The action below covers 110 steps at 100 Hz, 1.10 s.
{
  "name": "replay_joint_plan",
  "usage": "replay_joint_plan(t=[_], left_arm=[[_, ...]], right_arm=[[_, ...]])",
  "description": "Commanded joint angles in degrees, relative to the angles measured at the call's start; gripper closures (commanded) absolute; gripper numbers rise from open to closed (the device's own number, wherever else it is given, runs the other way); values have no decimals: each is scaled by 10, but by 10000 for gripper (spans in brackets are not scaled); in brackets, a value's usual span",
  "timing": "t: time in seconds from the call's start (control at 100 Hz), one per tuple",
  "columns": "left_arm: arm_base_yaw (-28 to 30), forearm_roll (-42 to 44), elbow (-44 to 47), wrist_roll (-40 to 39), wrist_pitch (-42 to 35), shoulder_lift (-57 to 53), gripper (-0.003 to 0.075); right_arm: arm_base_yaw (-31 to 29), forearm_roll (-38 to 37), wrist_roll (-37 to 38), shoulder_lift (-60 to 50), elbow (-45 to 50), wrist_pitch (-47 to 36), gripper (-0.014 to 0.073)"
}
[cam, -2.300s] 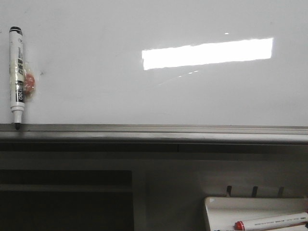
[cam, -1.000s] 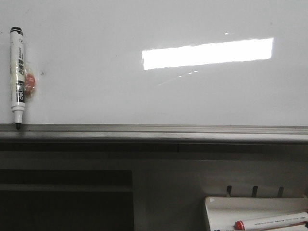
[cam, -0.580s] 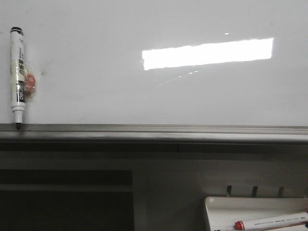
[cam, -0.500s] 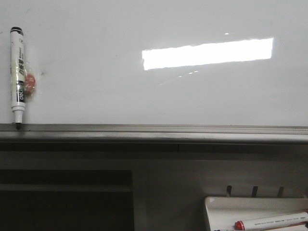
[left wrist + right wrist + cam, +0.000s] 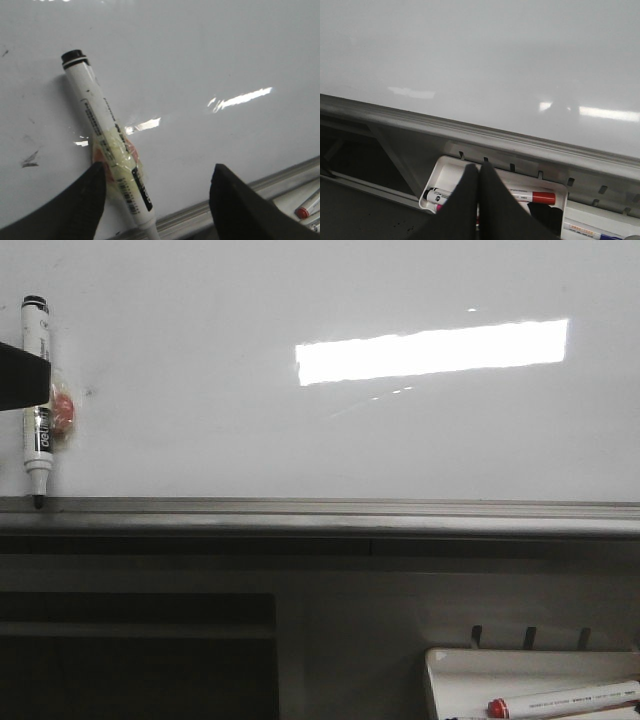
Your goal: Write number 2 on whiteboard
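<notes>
The whiteboard [image 5: 300,430] is glossy white and bare; no number 2 shows on it. A white marker with a black cap [image 5: 37,390] stands tip-down on the grey ledge [image 5: 330,510] at the far left, stuck to the board with clear tape over a red lump. My left gripper [image 5: 160,182] is open, its jaws either side of the marker's lower barrel [image 5: 107,150], not touching it. One finger [image 5: 22,375] enters the front view at the left edge. My right gripper [image 5: 479,172] is shut and empty, below the ledge over a pen tray.
A small white tray [image 5: 530,680] hangs below the ledge at the right, holding a red-capped marker [image 5: 560,702]. The right wrist view shows the tray [image 5: 450,170] with a red-capped marker [image 5: 532,196] and others [image 5: 437,195]. Dark shelf openings lie under the ledge.
A dark finger of my left gripper has come into the front view at the left edge, in front of the taped marker. The marker and board look unchanged.
</notes>
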Motion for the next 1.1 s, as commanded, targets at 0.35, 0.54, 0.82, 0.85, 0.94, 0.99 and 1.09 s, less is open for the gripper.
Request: replay_joint_plan(t=[0.35, 0.54, 0.82, 0.85, 0.94, 0.99, 1.09], left_arm=[[-5, -74, -16, -21, -73, 84, 312], [-5, -74, -16, -27, -75, 91, 312], [-7, -84, -34, -37, -74, 139, 346], [-7, -83, -34, -37, -75, 143, 390], [-8, -82, -34, -37, -63, 146, 589], [-11, -78, -34, -37, -51, 143, 706], [-24, -54, -34, -36, -32, 137, 741]], right_arm=[[1, 8, -5, 11, -14, -49, 655], [1, 8, -5, 11, -14, -55, 655], [1, 8, -5, 11, -14, -56, 654], [1, 8, -5, 11, -14, -57, 655], [1, 8, -5, 11, -14, -57, 654], [1, 8, -5, 11, -14, -57, 654], [2, 11, -5, 11, -14, -48, 655]])
